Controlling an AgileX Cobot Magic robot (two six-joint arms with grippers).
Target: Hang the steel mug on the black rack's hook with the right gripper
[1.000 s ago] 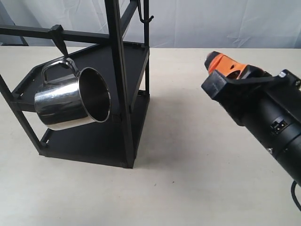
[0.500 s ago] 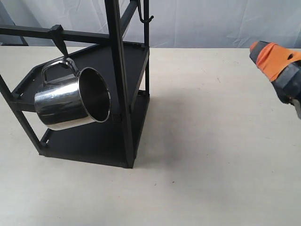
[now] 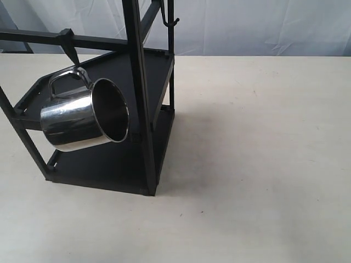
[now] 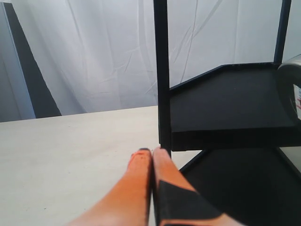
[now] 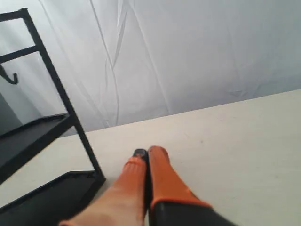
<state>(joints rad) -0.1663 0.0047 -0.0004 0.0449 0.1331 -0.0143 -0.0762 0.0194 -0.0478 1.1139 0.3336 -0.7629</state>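
The steel mug (image 3: 85, 118) hangs tilted by its looped handle on the hook (image 3: 70, 50), a black spike on the horizontal bar of the black rack (image 3: 140, 93); its mouth faces right. A sliver of the mug (image 4: 290, 87) shows at the edge of the left wrist view. Neither arm appears in the exterior view. My right gripper (image 5: 149, 154) is shut and empty over the bare table, with the rack (image 5: 51, 136) off to one side. My left gripper (image 4: 151, 151) is shut and empty, its tips close to a rack post (image 4: 162, 80).
A thin curved wire hook (image 3: 170, 22) hangs from the rack's top at the back. The cream table (image 3: 258, 153) stretches to the right of the rack. White curtain hangs behind.
The right arm has pulled back to the right and left the exterior view. The mug stays hanging on the hook, unmoved.
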